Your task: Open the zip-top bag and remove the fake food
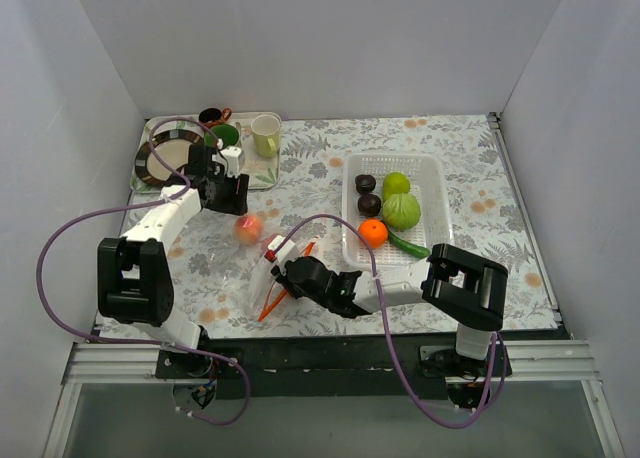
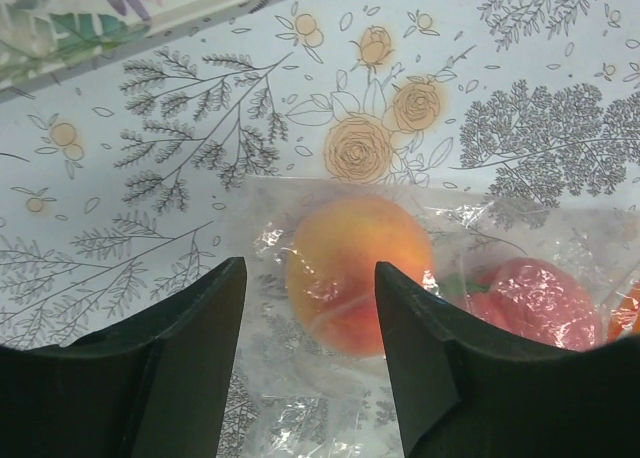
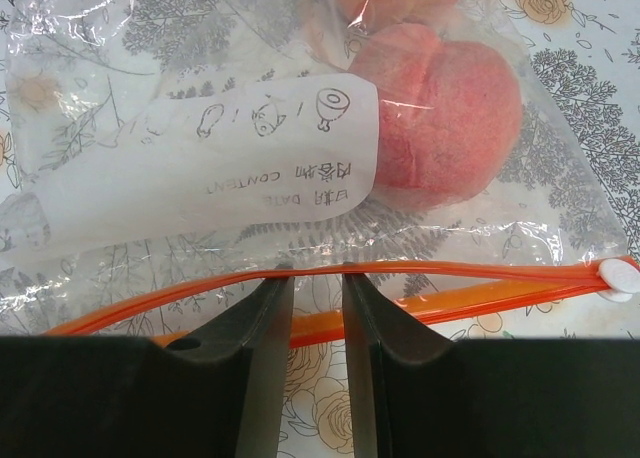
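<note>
The zip-top bag (image 3: 120, 88) lies left of the white basket (image 1: 440, 178), its orange zip strip (image 3: 480, 278) parted (two lines showing). The right gripper (image 3: 315, 283) has its fingers nearly together at the strip; whether they pinch it, I cannot tell. The left gripper (image 2: 310, 273) hangs about half open over a yellow-orange fruit (image 2: 355, 268) and a pink peach (image 2: 535, 303) inside the bag.

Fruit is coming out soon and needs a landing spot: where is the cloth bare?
Bare: between the tray and the white basket, and right of the basket. Crowded: the basket's inside, the tray, and around the zip-top bag.
</note>
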Controlling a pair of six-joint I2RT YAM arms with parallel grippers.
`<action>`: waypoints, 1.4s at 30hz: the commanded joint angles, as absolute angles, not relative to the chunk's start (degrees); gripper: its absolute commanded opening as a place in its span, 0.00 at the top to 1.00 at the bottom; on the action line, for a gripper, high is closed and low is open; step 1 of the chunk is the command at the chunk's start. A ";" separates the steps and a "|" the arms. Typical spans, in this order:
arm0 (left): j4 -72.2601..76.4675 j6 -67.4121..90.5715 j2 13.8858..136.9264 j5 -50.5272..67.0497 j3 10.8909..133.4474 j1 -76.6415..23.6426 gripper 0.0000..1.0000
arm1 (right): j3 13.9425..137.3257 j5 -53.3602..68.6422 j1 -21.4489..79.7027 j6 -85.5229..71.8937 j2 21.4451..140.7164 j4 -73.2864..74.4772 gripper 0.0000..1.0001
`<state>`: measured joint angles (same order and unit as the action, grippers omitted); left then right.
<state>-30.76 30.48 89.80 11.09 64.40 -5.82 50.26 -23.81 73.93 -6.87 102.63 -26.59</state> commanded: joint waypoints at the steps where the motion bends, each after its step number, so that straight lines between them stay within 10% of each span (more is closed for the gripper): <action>1: -32.52 30.94 90.00 15.21 62.85 -5.89 0.45 | 50.63 -24.52 73.92 -6.42 102.92 -28.92 0.65; 5: -31.73 30.76 90.09 14.24 62.23 -5.89 0.43 | 50.63 -24.52 73.74 -6.33 102.57 -28.65 0.64; 11: -32.77 31.02 90.00 15.47 63.19 -5.89 1.00 | 50.01 -24.78 73.74 -7.38 102.66 -28.48 0.64; 16: -37.78 31.81 89.30 19.94 66.35 -5.89 1.00 | 49.40 -25.84 73.74 -7.73 102.75 -28.21 0.62; 24: -52.64 32.78 85.52 25.57 72.95 -5.89 1.00 | 48.34 -29.18 73.74 -8.70 104.15 -28.92 0.31; 42: -42.28 29.53 90.79 14.51 60.30 -5.89 1.00 | 49.22 -25.14 74.00 -6.68 106.00 -34.62 0.26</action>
<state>-46.92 31.11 88.66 19.38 63.09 -5.85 48.84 -27.57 73.91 -8.45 106.06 -28.71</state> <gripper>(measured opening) 0.010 0.724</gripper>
